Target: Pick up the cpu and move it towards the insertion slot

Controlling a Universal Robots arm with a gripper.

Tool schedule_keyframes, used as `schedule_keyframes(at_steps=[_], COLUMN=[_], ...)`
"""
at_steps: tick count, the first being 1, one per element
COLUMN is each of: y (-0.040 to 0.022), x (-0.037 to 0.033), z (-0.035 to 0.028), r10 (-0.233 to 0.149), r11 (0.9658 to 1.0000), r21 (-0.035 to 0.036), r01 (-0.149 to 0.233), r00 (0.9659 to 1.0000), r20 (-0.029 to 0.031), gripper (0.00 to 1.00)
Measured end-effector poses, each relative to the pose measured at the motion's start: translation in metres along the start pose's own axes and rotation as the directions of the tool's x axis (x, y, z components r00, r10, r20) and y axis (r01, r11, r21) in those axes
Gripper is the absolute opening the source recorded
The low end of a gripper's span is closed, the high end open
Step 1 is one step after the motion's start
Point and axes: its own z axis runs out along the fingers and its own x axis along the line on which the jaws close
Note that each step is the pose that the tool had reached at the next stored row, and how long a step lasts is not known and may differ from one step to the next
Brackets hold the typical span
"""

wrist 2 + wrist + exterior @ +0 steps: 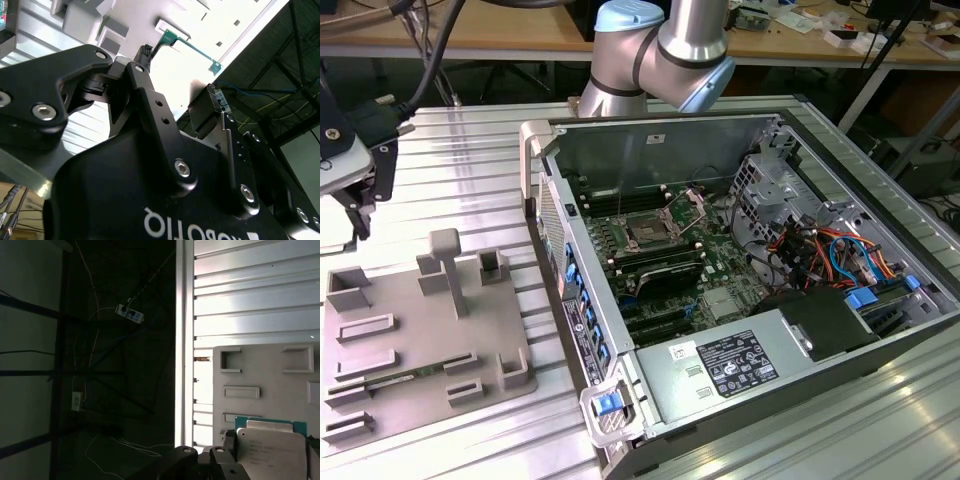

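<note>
The cpu shows its pale silvery face and green rim in the first wrist view, lifted clear of the grey fixture plate. In the second wrist view it appears edge-on as a thin green board spanning my gripper, whose black fingertips are shut on it. In the exterior view my gripper hangs at the far left, above the plate's back corner. The insertion slot lies on the motherboard inside the open computer case, its metal bracket swung up, well to the exterior view's right of the gripper.
The fixture plate with raised blocks lies on the ribbed metal table. The case wall with its handle stands between the plate and the motherboard. Cables, a drive cage and a power supply fill the case's right side. The arm's lower joints stand behind the case.
</note>
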Motion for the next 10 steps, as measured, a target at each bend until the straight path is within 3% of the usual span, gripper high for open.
schedule_keyframes(at_steps=[10], y=[-0.0003], x=[-0.0101], z=[-0.0002], r10=[0.0], r11=[1.0], r21=[0.0], r01=[0.0], r00=[1.0], r20=[0.0], gripper=[0.55])
